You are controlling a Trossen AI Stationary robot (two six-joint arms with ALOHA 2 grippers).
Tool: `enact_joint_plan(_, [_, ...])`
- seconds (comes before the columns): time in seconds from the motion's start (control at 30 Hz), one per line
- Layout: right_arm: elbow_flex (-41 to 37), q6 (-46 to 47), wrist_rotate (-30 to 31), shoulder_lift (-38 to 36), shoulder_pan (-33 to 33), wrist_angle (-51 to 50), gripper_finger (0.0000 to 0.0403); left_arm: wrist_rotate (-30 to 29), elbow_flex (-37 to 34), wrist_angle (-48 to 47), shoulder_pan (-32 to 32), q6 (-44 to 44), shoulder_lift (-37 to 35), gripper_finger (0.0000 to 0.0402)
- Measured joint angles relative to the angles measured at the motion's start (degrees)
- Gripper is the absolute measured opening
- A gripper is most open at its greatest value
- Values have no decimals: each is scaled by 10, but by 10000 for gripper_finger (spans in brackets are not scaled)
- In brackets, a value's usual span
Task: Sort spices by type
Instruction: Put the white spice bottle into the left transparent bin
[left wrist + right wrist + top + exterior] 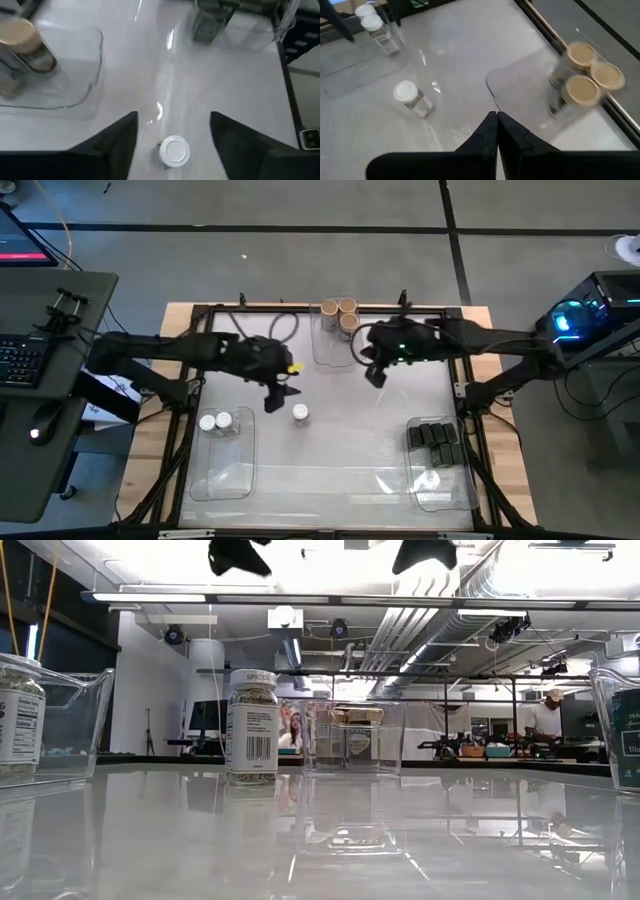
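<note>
1. A lone white-lidded jar (300, 414) is standing upright on the bare table (350, 460), out in the open and not yet in any bin. Everything else is placed from this jar.
2. The left gripper (281, 394) is hanging high above the jar, its two fingers (107, 142) spread apart with the jar's white lid showing between them in the left wrist view; nothing is pinched.
3. The right gripper (375, 373) is waiting well off to the jar's right, toward the table's far edge, its fingers pressed together and holding nothing.
4. Just to the jar's left, two white-lidded jars (214, 421) are sitting in a clear bin (225, 470). Beyond the jar at the far edge, three tan-lidded jars (339, 313) are grouped in another clear bin (330, 352). Well to the jar's right and nearer the front, black boxes (435, 439) are lying in a third bin (440, 485).
5. Judging by this, the sorting is looking nearly complete, and the step in hand concerns this last jar, which by type belongs with the two white-lidded ones.
6. The next move is likely calling for the left gripper to descend around the jar, close on it and carry it leftward into that bin, without tipping it.
7. In the low view the jar's label is showing a barcode and small print too fine to read; no brand can be made out.
</note>
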Motion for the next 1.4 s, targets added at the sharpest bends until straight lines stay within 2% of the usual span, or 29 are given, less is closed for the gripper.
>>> enact_joint_plan(0.13, [0, 25, 5, -27, 3, -56, 0, 14, 0, 0, 1, -29, 46, 283])
enact_joint_plan(0.27, [0, 29, 5, -35, 5, -81, 0, 15, 0, -9, 1, -99, 87, 305])
enact_joint_plan(0.37, [0, 24, 5, -36, 5, -81, 0, 18, 0, -29, 1, -132, 119, 307])
enact_joint_plan(0.53, [0, 3, 5, -33, -1, -80, 0, 78, -1, -42, 0, -178, 160, 307])
enact_joint_plan(0.67, [0, -1, 5, -33, -11, -80, 0, 99, -1, -40, -3, -208, 178, 307])
enact_joint_plan(1.0, [0, 0, 4, -33, -26, -80, 0, 91, 0, -35, -24, -193, 207, 307])
enact_joint_plan(1.4, [0, 11, 2, -33, -26, -79, 0, 48, -1, -40, -29, -193, 226, 307])
